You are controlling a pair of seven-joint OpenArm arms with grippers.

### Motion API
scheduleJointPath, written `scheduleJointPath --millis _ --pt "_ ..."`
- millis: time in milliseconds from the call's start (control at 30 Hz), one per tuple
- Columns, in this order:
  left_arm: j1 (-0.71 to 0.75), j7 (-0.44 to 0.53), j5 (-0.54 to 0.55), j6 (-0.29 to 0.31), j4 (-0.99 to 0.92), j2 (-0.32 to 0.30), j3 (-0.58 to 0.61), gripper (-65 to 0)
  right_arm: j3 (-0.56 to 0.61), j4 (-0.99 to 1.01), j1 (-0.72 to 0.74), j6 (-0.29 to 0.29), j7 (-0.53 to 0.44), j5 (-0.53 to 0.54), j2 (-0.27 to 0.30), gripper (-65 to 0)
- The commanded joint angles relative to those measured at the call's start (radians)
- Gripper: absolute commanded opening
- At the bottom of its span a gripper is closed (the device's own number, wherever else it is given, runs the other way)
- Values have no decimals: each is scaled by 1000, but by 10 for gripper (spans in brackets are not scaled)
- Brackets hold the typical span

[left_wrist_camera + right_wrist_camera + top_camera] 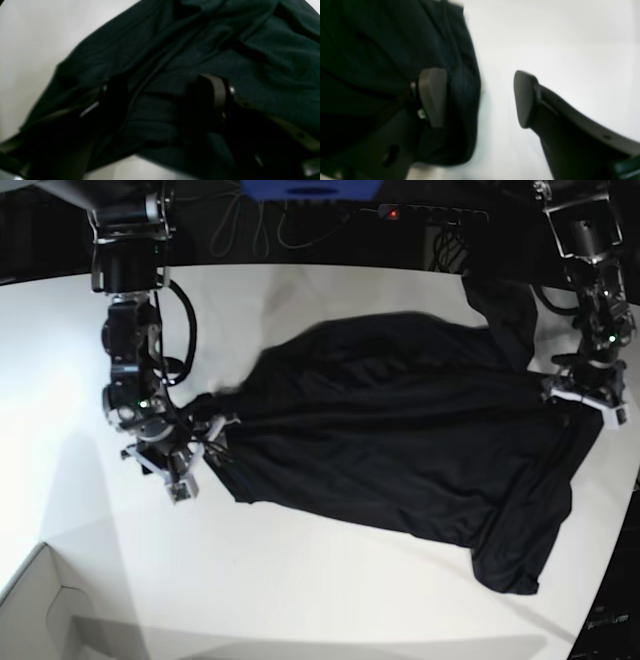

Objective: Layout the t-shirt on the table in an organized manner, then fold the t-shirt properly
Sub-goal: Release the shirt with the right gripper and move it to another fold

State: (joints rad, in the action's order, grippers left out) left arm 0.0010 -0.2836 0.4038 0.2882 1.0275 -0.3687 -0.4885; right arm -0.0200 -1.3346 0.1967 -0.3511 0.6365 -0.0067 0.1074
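The shirt (pixel 400 430) lies rumpled across the table (pixel 300 600), stretched between both pincers. The right pincer (pixel 480 97) gapes wide, one finger (pixel 432 96) over the cloth's edge, the other above bare table. The left pincer (pixel 165 100) stands spread over folds, nothing pinched.

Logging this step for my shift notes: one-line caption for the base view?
Black t-shirt spread rumpled on the white table, left gripper and right gripper at opposite edges.
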Motion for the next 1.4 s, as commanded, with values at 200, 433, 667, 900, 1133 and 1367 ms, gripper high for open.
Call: scheduleJointPath --millis 200,433,667,900,1133,1367 --pt "119 -33 -6 -13 172 -14 -59 -233 27 -112 -99 -115 -22 7 5 -621" --pt "187 -35 -4 -13 279 18 -115 -233 25 -448 -296 -119 -27 7 4 -650" --pt "193 -35 -4 -13 274 26 -117 -233 59 -710 -527 -122 -45 7 2 -650" --pt "190 -35 -4 -13 273 33 -117 -233 191 -678 -678 -122 -116 7 33 -650" --pt "189 -35 -4 -13 271 33 -117 -233 323 -675 -687 -122 -106 7 93 -528" --pt "189 -35 -4 -13 273 33 -117 -233 239 -702 -685 -122 -120 7 85 -390"
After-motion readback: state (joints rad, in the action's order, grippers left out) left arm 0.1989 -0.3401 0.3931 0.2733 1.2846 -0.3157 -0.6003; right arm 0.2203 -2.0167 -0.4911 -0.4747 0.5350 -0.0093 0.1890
